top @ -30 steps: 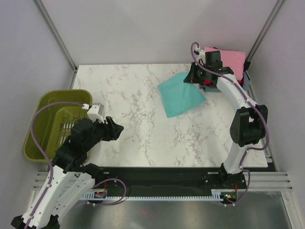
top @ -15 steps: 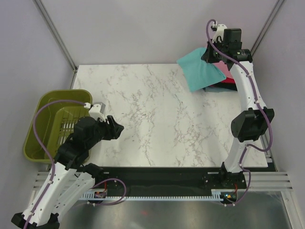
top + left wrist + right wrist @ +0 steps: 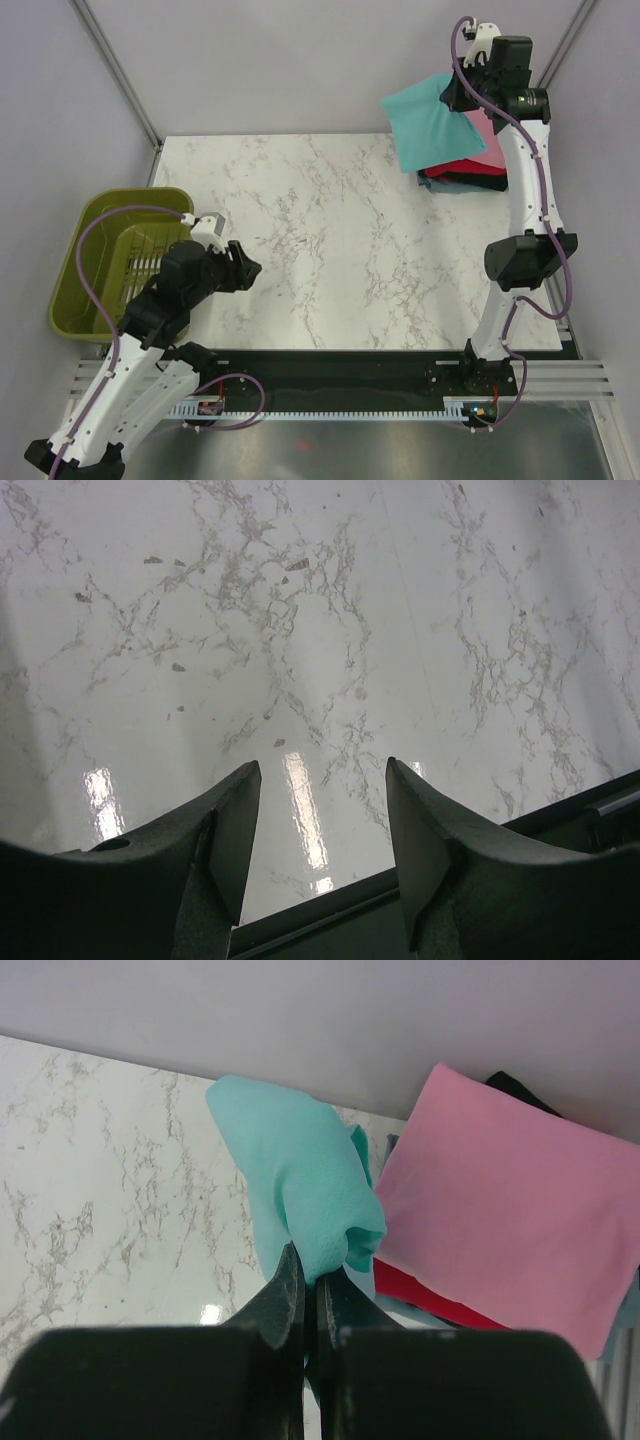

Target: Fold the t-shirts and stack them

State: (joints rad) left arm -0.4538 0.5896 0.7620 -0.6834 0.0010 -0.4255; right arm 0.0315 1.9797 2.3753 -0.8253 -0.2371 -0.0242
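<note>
Right pincer [image 3: 311, 1278] clamped on teal t-shirt [image 3: 432, 125], now lifted off the surface [image 3: 300, 220] to above the folded stack [image 3: 465, 170]; left pincer [image 3: 320, 825] apart, idle; lowering next, probably.

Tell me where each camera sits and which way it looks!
Top external: high behind the arms, looking down on the table; both arms show, the left gripper near the green basket.
Left wrist: on the left arm, looking down at bare marble; its two open fingers show.
Right wrist: on the right arm, looking down past its shut fingers at the teal shirt they pinch and the pink shirt.
Shared: top and right wrist both show the right gripper holding the teal shirt.
</note>
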